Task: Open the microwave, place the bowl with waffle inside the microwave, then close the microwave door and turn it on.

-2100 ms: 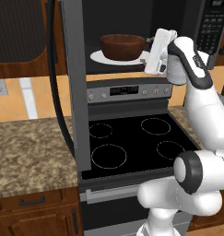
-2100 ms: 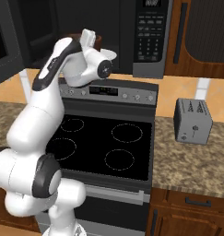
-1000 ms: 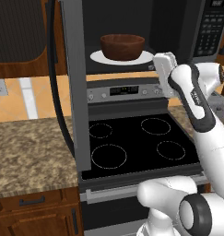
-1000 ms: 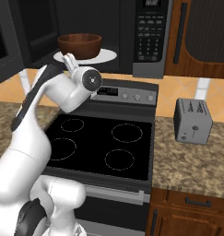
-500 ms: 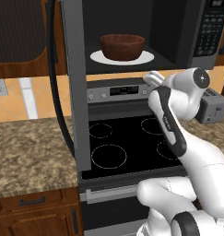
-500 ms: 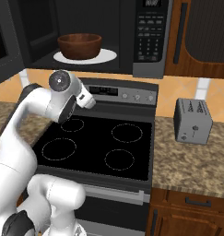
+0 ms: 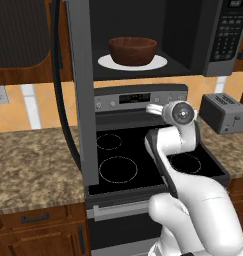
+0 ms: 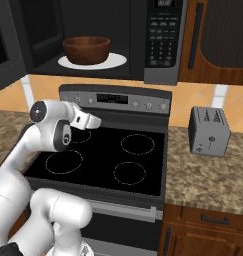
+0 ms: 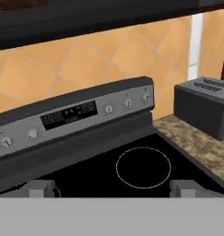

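The microwave (image 7: 224, 36) (image 8: 164, 35) hangs above the stove, and its microwave door (image 7: 81, 95) (image 8: 7, 46) is swung wide open to the left. Inside, the reddish-brown bowl (image 7: 133, 50) (image 8: 86, 49) sits upright on the white turntable plate (image 7: 106, 62) (image 8: 118, 61). The waffle is hidden from these angles. My gripper (image 7: 154, 108) (image 8: 95, 121) (image 9: 112, 188) is low over the stove, well below the microwave cavity. It is open with nothing between its fingers, and it faces the stove's control panel (image 9: 72, 115).
The black-topped stove (image 7: 143, 165) (image 8: 103, 160) lies under the arm. A small grey toaster (image 7: 224, 113) (image 8: 209, 131) (image 9: 203, 109) stands on the granite counter (image 7: 33, 160) (image 8: 208, 170) to the right. Wooden cabinets flank the microwave.
The arm has drawn back from the microwave opening and dropped down over the stove. The bowl stays on the turntable plate. The gripper has stayed open.
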